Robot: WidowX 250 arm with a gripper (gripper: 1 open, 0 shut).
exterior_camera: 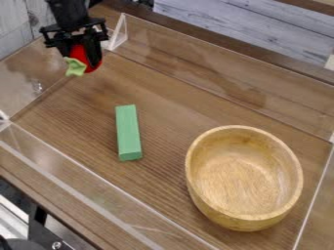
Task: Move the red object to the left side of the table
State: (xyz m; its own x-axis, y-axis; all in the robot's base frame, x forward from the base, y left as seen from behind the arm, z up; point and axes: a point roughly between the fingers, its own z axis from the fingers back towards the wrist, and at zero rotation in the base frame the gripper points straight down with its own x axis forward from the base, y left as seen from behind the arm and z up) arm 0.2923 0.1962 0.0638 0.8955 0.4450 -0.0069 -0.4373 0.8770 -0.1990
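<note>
The red object [86,55], a small glossy strawberry with a green cap hanging at its lower left, sits between the black fingers of my gripper [81,57] at the far left of the table [196,98]. The gripper points down and is shut on the strawberry. The fruit appears to hang slightly above the wood-grain surface. The fingers hide part of its sides.
A green rectangular block [127,133] lies near the middle of the table. A large wooden bowl [244,131] stands at the front right. Clear acrylic walls [120,33] edge the tabletop, one close behind the gripper.
</note>
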